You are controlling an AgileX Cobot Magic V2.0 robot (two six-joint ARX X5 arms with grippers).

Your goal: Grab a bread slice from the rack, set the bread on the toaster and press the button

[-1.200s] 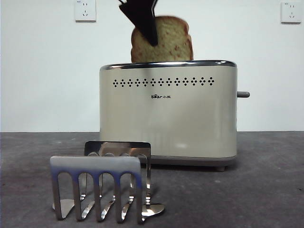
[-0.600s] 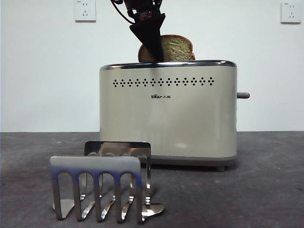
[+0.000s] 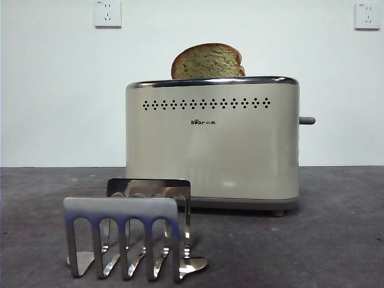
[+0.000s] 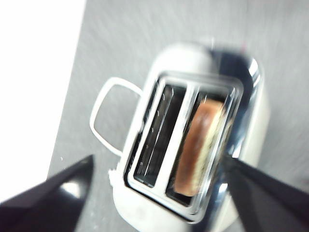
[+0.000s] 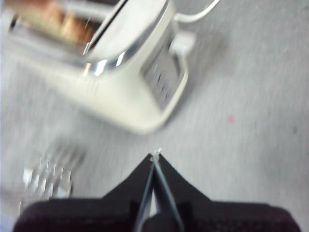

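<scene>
The rack (image 3: 129,231) stands empty in front of the toaster (image 3: 212,141). The left gripper (image 4: 159,193) hangs above the toaster with jaws spread wide and nothing in them; directly beneath it the slice of bread (image 4: 200,145) sits in one slot, its domed top proud of the chrome edge. The right gripper (image 5: 155,157), jaws pressed together and empty, hovers above the table near the toaster's narrow end. The button (image 3: 306,120) looks unpressed. It is a small stub, so closed jaws arriving off-centre could slide off it or shove the toaster sideways.
</scene>
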